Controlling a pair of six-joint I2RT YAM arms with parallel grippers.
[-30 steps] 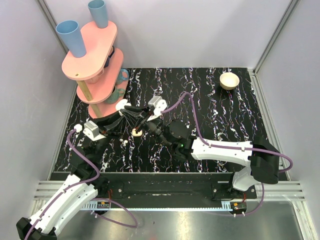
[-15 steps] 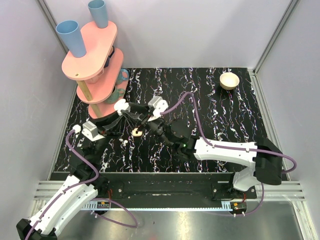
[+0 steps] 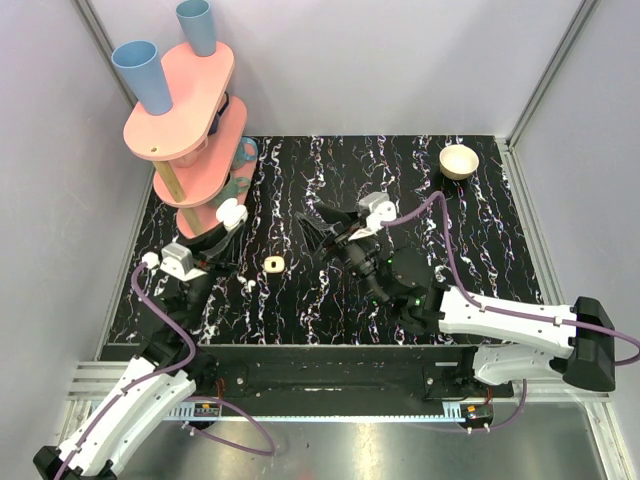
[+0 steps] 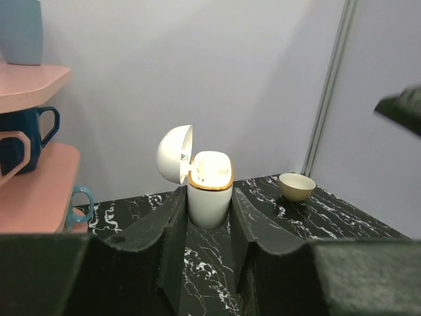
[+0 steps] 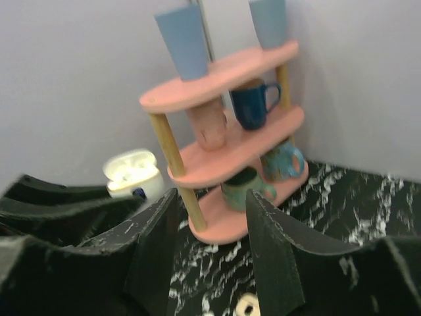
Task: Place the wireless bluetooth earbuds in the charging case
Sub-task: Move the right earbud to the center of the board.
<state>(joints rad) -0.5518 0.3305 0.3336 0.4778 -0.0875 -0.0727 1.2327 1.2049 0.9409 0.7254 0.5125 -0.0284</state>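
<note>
My left gripper (image 3: 228,224) is shut on the white charging case (image 3: 231,211) and holds it upright with its lid open. In the left wrist view the case (image 4: 209,191) sits between my fingers (image 4: 172,217), and small white shapes show inside its gold-rimmed top. One tiny white earbud (image 3: 249,284) lies on the black table. My right gripper (image 3: 315,228) is open and empty, to the right of the case and apart from it. In the right wrist view (image 5: 212,197) the case (image 5: 133,174) shows at the far left.
A cream rounded-square piece with a dark centre (image 3: 273,263) lies between the arms and also shows in the right wrist view (image 5: 248,306). A pink tiered rack (image 3: 185,120) with mugs and blue cups stands back left. A small beige bowl (image 3: 459,160) sits back right.
My right gripper has pulled away from the case, moving right. My left gripper, still holding the case, has shifted slightly left.
</note>
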